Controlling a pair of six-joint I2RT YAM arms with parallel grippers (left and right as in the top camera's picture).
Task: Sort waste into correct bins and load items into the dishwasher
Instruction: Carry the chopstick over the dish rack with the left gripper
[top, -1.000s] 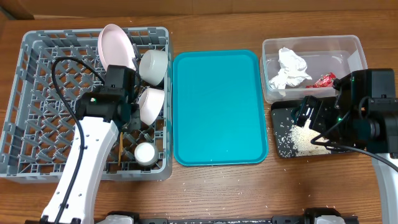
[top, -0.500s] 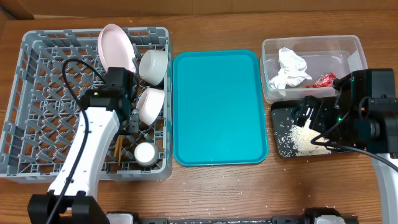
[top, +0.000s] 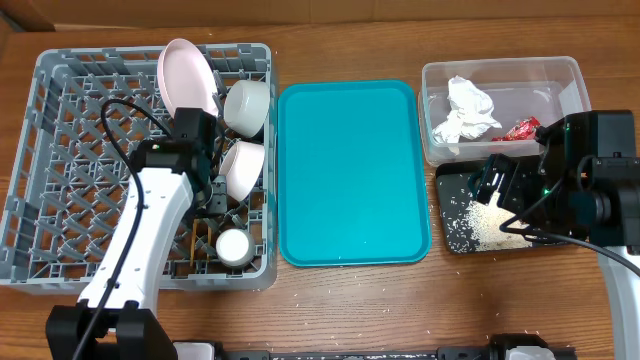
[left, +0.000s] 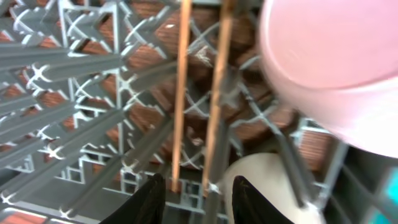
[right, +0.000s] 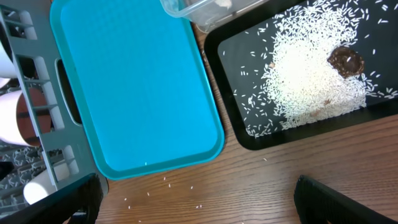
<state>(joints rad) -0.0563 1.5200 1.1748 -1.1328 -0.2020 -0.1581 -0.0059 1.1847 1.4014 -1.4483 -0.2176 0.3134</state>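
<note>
In the grey rack (top: 60, 150), at its 4 o'clock corner, the small cup (top: 233, 246) stands; just at the cup's 9 o'clock the chopsticks (left: 180, 93) lie flat on the lattice, their near ends between the fingers of the left gripper (left: 200, 199), which stand apart and clamp nothing; the bowls (top: 247, 105) and plate (top: 188, 78) lean further toward 12 o'clock; the right gripper (right: 199, 199) hangs wide open by the black tray (right: 231, 93) of rice (right: 305, 81); the likely risk is the thin sticks slipping through the grid, or a finger snagging one on lifting
</note>
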